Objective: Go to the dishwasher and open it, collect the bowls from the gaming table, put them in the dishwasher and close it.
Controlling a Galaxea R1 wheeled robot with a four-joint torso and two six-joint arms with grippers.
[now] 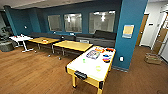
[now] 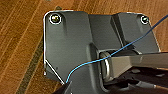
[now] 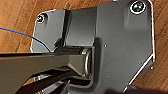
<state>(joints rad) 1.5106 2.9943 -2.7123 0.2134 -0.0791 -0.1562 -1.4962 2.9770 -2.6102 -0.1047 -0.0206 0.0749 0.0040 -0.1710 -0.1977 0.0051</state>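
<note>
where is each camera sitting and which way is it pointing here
Head view: high on the robot, looking forward and down across a lounge at the gaming table with two bowls on it.
Left wrist view: on the left arm's wrist, facing down at the wood floor; the robot's dark plate shows.
Right wrist view: on the right wrist, also facing down; its dark plate shows.
Shared: all three show the wood floor.

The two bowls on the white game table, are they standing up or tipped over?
Cannot tell. The green bowl and the pale bowl are small spots on the gaming table top, apart from each other, near the game boxes.
</note>
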